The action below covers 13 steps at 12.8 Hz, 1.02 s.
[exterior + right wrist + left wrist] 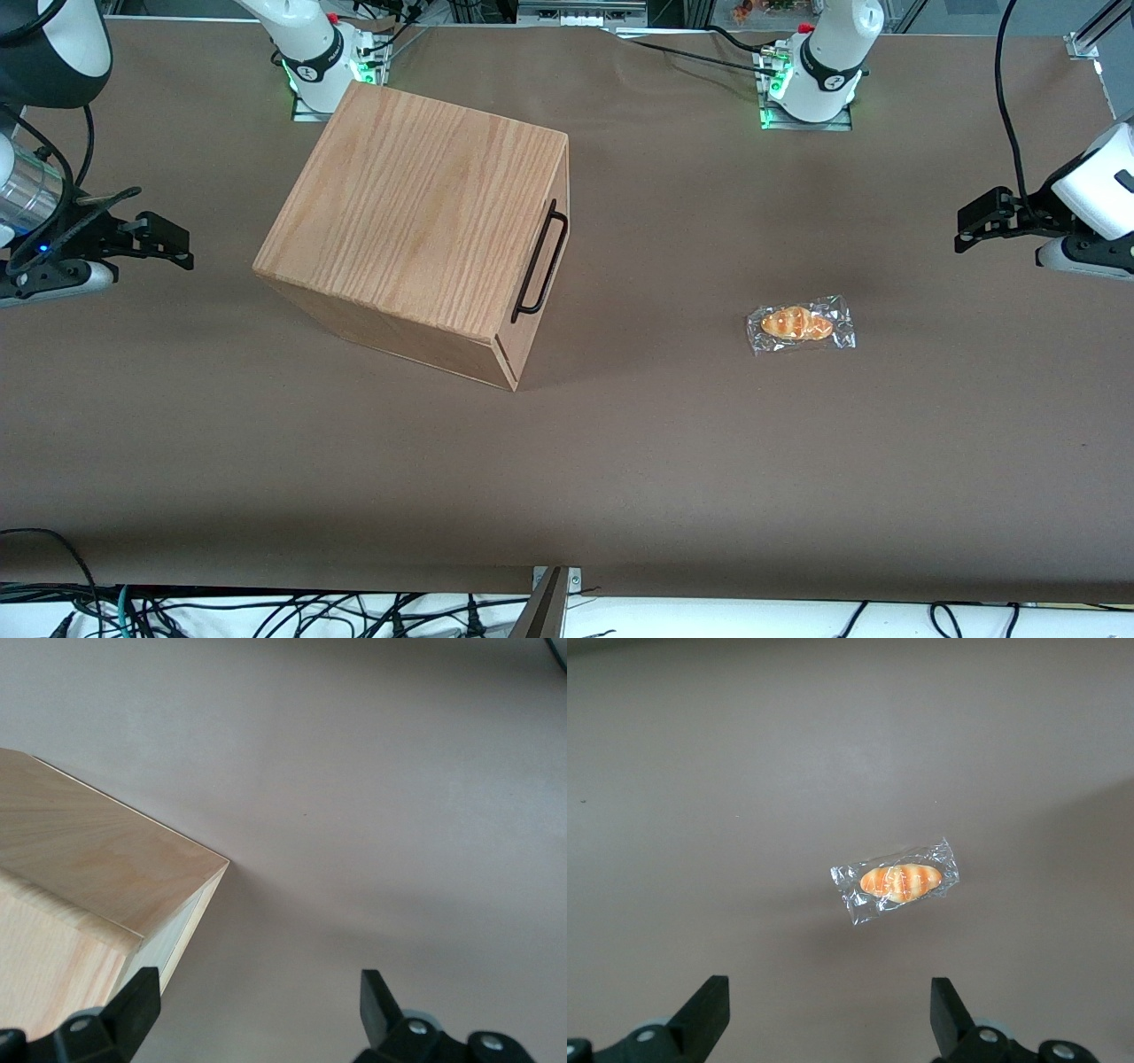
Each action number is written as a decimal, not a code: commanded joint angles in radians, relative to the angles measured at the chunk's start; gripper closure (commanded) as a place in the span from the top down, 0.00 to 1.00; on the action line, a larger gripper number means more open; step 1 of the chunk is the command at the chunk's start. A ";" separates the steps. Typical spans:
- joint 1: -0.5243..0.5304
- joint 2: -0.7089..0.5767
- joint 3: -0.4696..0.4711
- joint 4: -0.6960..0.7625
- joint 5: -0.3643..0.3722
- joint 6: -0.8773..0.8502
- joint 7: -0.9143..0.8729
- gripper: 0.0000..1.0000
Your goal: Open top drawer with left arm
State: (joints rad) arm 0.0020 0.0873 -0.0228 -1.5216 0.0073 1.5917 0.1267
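Nothing of the task looks done: the shallow light-wood top drawer [538, 266] sits flush in the big oak-grain cabinet body [416, 221], and its thin black U-shaped metal bar handle [540, 262] is untouched. The glossy white left arm [1094, 190] hangs at the working arm's end of the tabletop, well apart from the cabinet, and its small black two-finger tool [966, 229] is released, fingers [707, 1010] spread wide with nothing between them. By my reading, the whole reach, the grip on the bar and the pull are left to do.

The cabinet is a boxy block with strong straight grain and crisp edges, set at an angle on the matte brown tabletop [620, 461], handle face turned toward the working arm. Between cabinet and tool lies a small orange-brown bread roll in crinkly clear plastic wrap [800, 324], shiny and soft-looking.
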 commanded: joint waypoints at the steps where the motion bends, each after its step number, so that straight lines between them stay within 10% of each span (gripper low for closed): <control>1: 0.007 -0.001 -0.002 0.004 -0.006 -0.007 0.019 1.00; 13: 0.004 0.049 -0.002 0.004 -0.021 -0.006 0.010 1.00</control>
State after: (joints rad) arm 0.0022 0.1048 -0.0220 -1.5232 0.0067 1.5912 0.1267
